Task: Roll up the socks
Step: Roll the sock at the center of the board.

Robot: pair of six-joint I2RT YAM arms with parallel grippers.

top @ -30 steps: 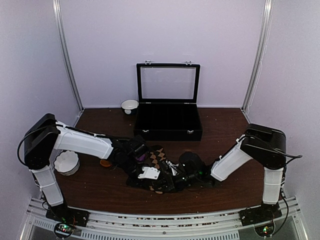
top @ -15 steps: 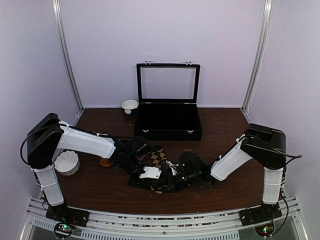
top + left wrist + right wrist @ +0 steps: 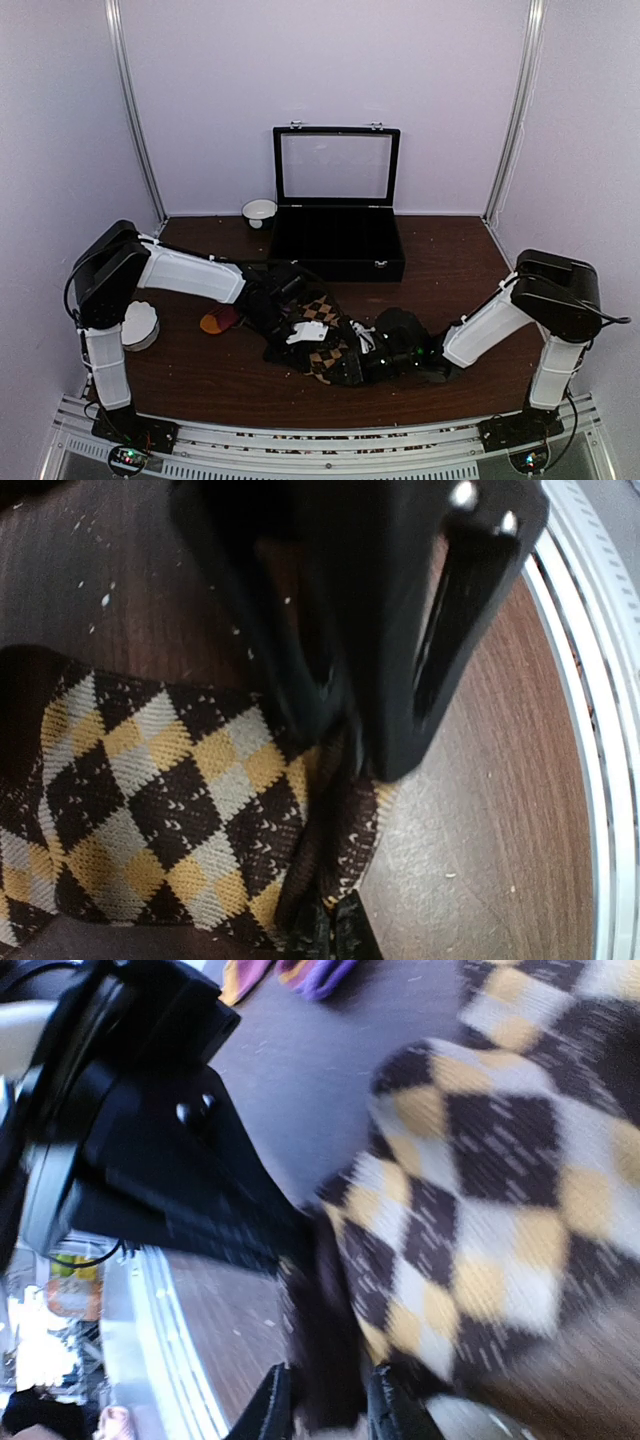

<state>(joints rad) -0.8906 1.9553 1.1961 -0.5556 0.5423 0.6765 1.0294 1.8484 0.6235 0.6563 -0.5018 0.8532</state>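
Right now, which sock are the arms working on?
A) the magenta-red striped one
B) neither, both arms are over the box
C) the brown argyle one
C: the brown argyle sock fills both wrist views, while the magenta-red sock lies apart to its left.
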